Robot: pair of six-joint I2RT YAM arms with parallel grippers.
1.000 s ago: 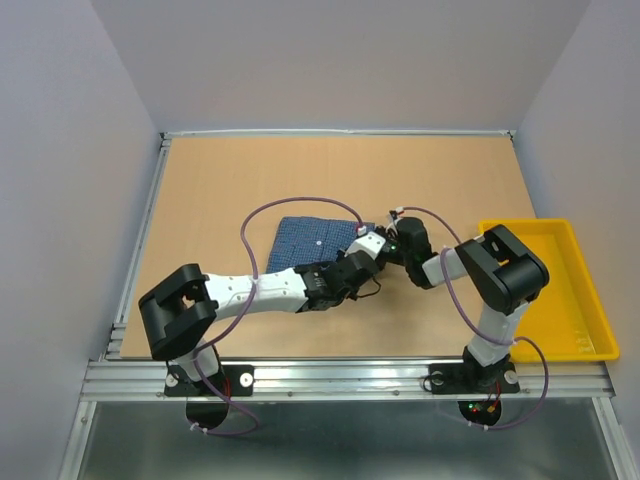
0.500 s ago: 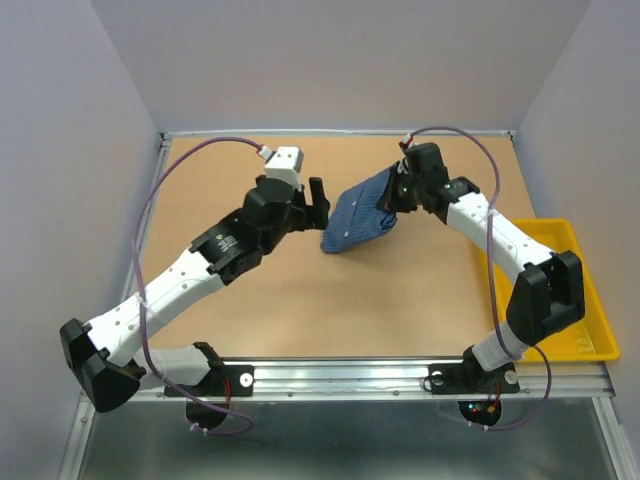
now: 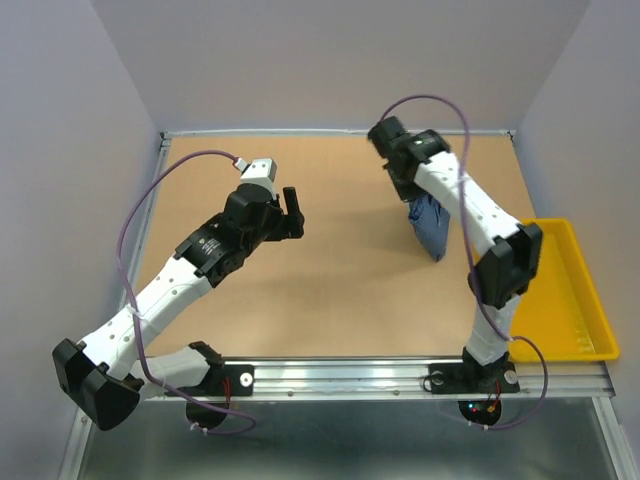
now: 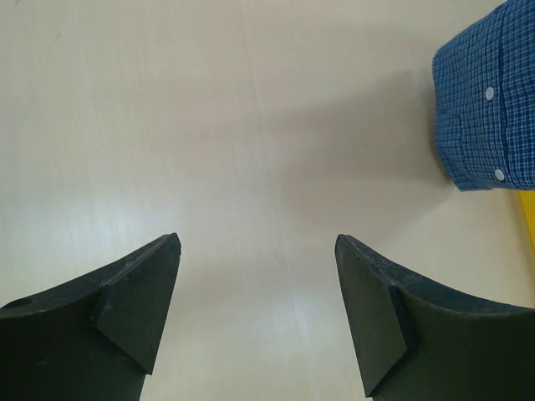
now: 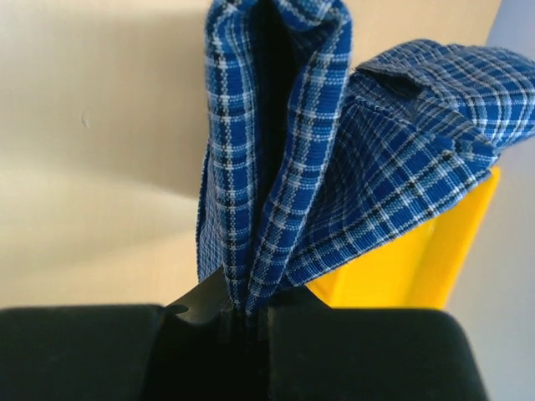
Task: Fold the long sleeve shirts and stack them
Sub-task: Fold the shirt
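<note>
One shirt (image 3: 430,225), as far as the bunched folds let me tell. Two white buttons (image 4: 489,93) on it show in the left wrist view. One tray (image 3: 590,310). One table (image 3: 340,300). Two arms: left arm (image 3: 180,285), right arm (image 3: 470,205). Two grippers: left gripper (image 4: 257,242), right gripper (image 5: 245,322). Two purple cables (image 3: 425,98), one per arm.

Lab test cell, grey walls (image 3: 340,60), wooden table (image 3: 330,300)

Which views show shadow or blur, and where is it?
Left wrist view: the shirt casts a soft shadow on the table; the left gripper is dark, with soft edges. Right wrist view: checks sharp, the fold's inside dark. Top view: even light.
</note>
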